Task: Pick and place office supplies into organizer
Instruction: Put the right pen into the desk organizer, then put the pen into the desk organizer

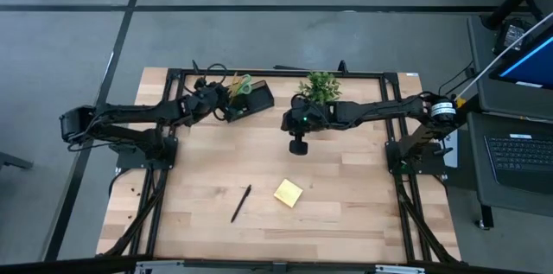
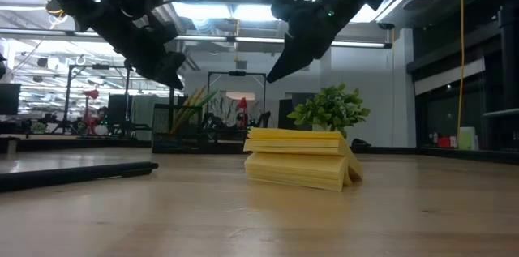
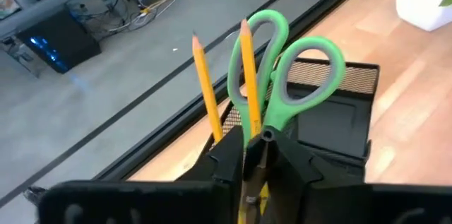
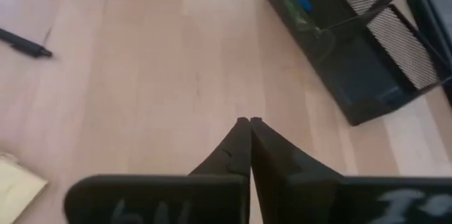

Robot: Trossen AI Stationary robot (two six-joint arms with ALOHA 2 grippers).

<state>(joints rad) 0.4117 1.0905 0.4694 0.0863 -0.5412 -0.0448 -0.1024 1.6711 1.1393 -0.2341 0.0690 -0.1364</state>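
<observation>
Tabletop (image 1: 346, 213) mostly bare — left fingers (image 3: 252, 155) gripping pen (image 3: 246, 75) over organizer (image 1: 251, 99); right fingers (image 4: 249, 121) closed.

We see a table (image 1: 346, 213) of pale wood planks with a smooth, faintly satin finish. The organizer (image 4: 367, 54) at the upper right of the right wrist frame is black perforated metal mesh, matt. The scissors (image 3: 296, 90) have smooth green plastic handles. Two pencils (image 3: 205, 86) look like yellow-painted wood. The sticky-note pad (image 2: 300, 158) is matt yellow paper, the pen (image 1: 240, 203) black plastic.

No legible text or labels.
</observation>
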